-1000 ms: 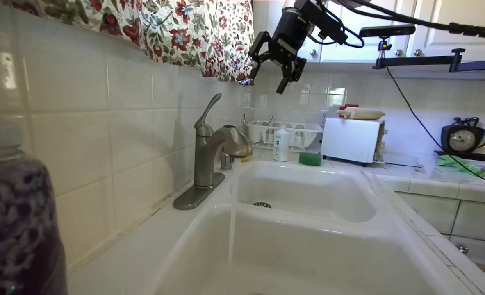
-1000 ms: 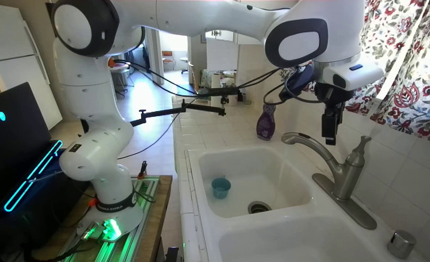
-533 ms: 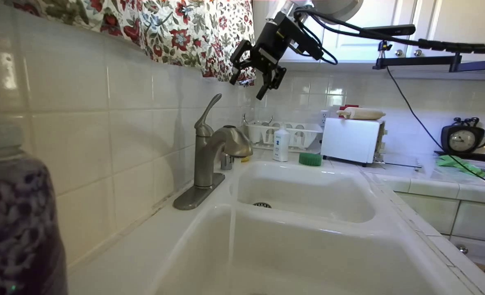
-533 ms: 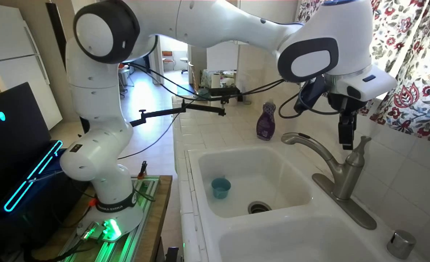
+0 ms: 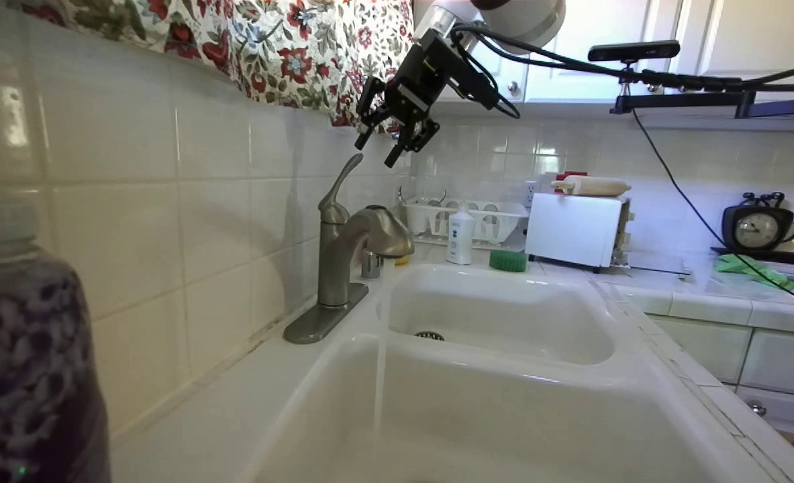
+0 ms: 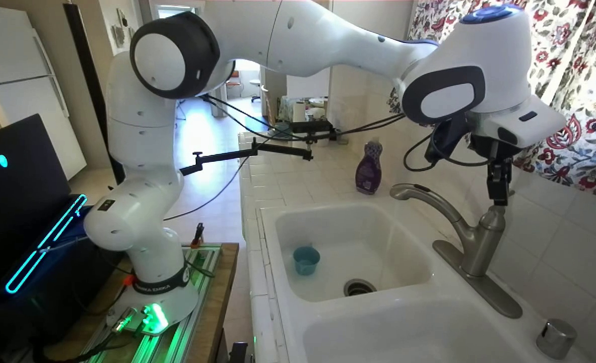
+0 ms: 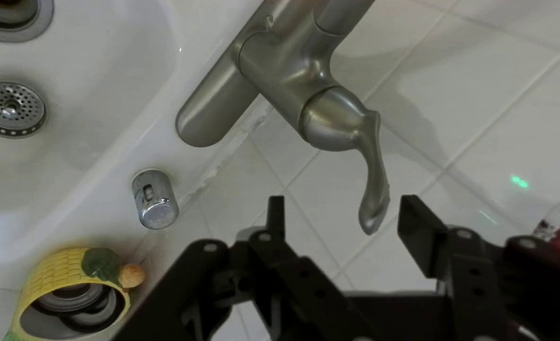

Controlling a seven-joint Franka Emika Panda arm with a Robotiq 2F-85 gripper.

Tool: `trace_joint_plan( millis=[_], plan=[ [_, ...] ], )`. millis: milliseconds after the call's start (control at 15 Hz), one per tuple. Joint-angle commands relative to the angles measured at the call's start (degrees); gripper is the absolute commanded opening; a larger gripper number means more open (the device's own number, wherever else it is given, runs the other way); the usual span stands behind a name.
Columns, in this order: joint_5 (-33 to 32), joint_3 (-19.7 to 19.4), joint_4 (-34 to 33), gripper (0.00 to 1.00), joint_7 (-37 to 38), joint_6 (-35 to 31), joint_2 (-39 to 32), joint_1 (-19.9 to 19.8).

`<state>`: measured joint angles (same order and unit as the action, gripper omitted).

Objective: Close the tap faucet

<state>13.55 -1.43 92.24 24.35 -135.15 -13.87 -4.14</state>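
Find tap faucet (image 5: pixel 333 268) on rear ledge of double-basin sink (image 5: pixel 256 396), just beside tiled wall (image 5: pixel 215 302), with thin water stream (image 5: pixel 380 362) running from spout (image 5: pixel 388 233). Approach lever handle (image 7: pixel 376 175) with jaws of Robotiq gripper (image 7: pixel 343 213) spread apart, grasping nothing. In wrist view, note lever handle off centre in gap between fingertips (image 7: pixel 417 232), nearer right-side one; cannot tell whether touching. Better to centre first, edging toward that side, then probably push lever handle down slowly, without hard pinch. Beware slipping off curved tip or snagging floral curtain (image 6: pixel 585 151).
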Motion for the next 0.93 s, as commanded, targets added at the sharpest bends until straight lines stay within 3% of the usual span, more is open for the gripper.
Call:
trace_joint_plan(
  millis=[0, 133, 333, 533, 733, 867],
  plan=[
    [2.92, -0.03, -3.68, 0.68, -1.26, -0.28, -2.91, 0.20],
    [3.41, 0.10, -4.39, 0.71, -1.36, -0.31, -3.64, 0.19],
    [4.50, 0.39, -5.22, 0.66, -1.61, -0.61, -4.53, 0.10],
    [5.12, 0.54, -5.74, 0.35, -1.66, -0.74, -5.04, 0.09],
    [5.38, 0.62, -6.17, 0.18, -1.68, -0.78, -5.40, 0.06],
    [5.54, 0.72, -6.13, 0.01, -1.49, -0.97, -5.28, 0.19]
  ],
)
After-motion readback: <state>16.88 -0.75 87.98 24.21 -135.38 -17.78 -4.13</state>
